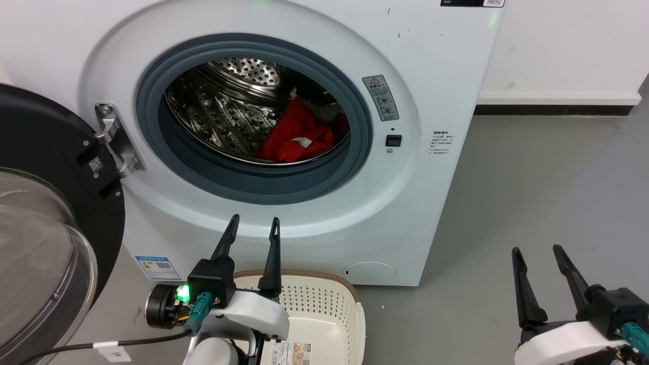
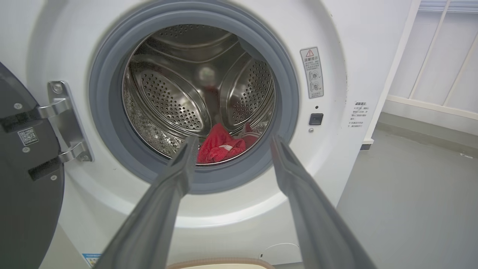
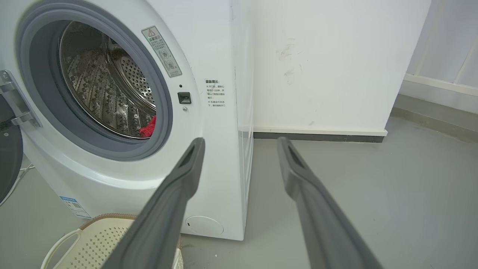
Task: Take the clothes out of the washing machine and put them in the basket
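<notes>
Floor [image 1: 532, 203] grey, wall [image 1: 568, 45] white, washing machine [image 1: 405, 218]

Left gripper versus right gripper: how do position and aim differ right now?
The left gripper hovers over the basket, in front of the washing machine; the right gripper sits off to its side over grey floor. The left gripper aims at the clothes inside; the right gripper aims past the machine's corner. Both are open and empty.

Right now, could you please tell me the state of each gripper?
Left gripper: open, holding nothing.
Right gripper: open, holding nothing.
</notes>
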